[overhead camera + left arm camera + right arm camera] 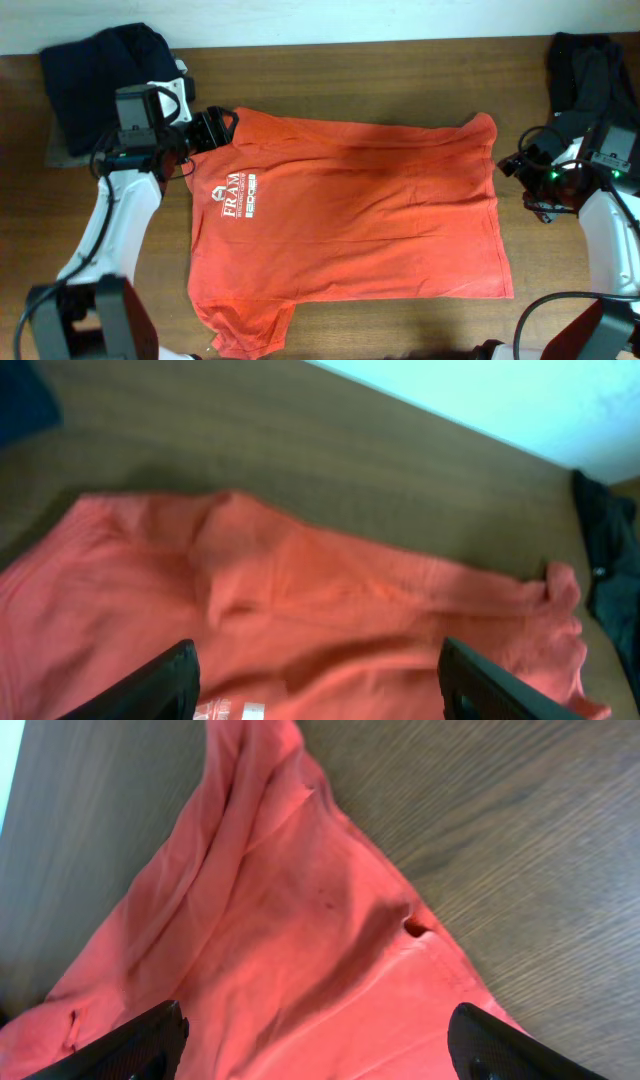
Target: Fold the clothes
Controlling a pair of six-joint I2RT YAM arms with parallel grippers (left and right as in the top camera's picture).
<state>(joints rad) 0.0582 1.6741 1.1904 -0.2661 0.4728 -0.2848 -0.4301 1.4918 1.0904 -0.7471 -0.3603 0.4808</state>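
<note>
The clothes here are a red-orange T-shirt point(350, 210) with white lettering point(236, 190), spread flat across the wooden table, one sleeve bunched at the front left. My left gripper point(214, 128) hovers at the shirt's far left corner. In the left wrist view the left gripper point(318, 690) is open, its fingers point(150, 685) wide apart above wrinkled shirt fabric point(300, 590). My right gripper point(513, 165) is at the shirt's far right corner. The right wrist view shows the right gripper point(318, 1045) open over the shirt's edge point(300, 930), holding nothing.
A dark blue garment point(105, 75) lies piled at the table's back left. Another dark garment point(585, 70) sits at the back right, also seen as dark cloth point(605, 560) in the left wrist view. Bare wood point(400, 330) runs along the front edge.
</note>
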